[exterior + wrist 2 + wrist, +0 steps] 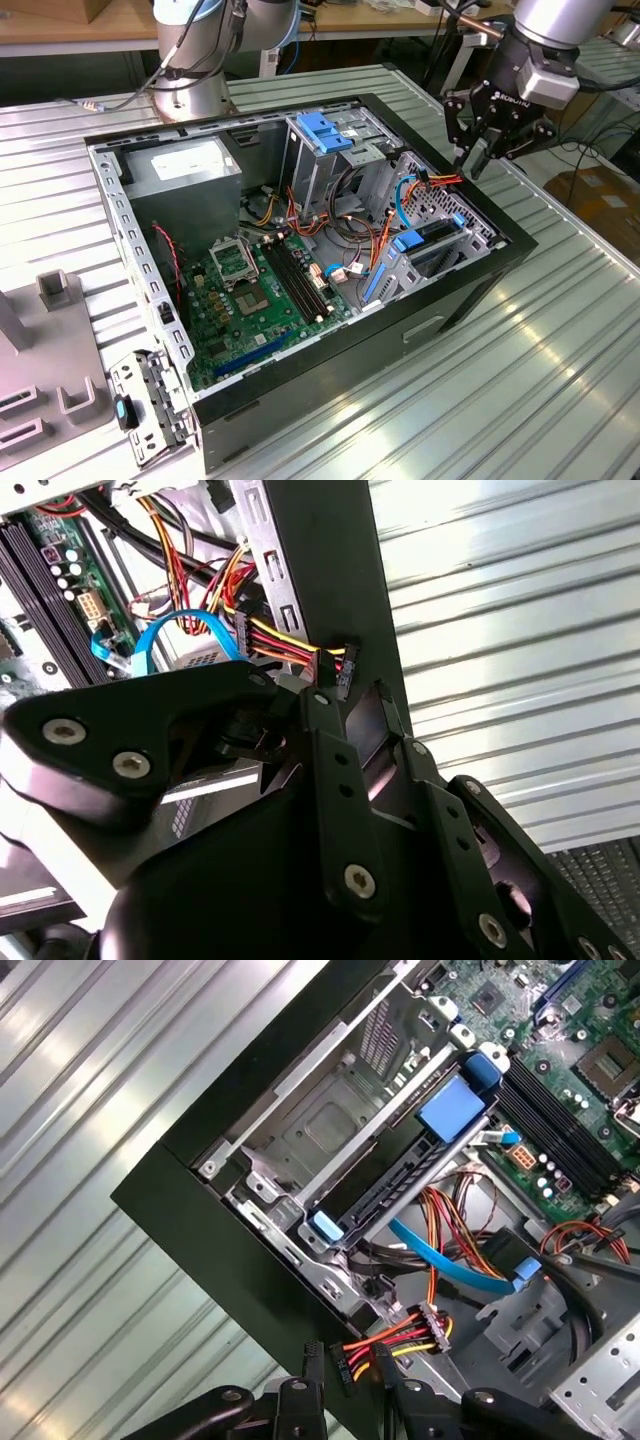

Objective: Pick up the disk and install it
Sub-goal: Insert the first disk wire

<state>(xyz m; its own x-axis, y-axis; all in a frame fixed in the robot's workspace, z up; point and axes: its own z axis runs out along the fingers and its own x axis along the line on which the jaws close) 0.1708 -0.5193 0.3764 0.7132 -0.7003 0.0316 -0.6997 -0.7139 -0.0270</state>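
Hovering above the open computer case (470, 290), the gripper (481, 150) appears partly open around a black power connector (314, 1358). The disk (432, 240) already sits in its drive bay; steady, square alignment would suit plugging in.

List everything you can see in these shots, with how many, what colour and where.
Computer case: one, black, open, on the ribbed metal table.
Motherboard: one, green, on the case floor.
Power supply: one, grey box with white sticker, far corner of the case.
Drive cage latch: one, blue, atop the grey cage.
Disk: one, dark with blue side rails, sitting in the bay at the exterior view's right.
Power cable bundle: one, red, yellow and black, beside the gripper.
Data cable: one, blue, near the bay.
Side bracket: one, grey, outside the case.
Gripper: one, black, above the case edge.
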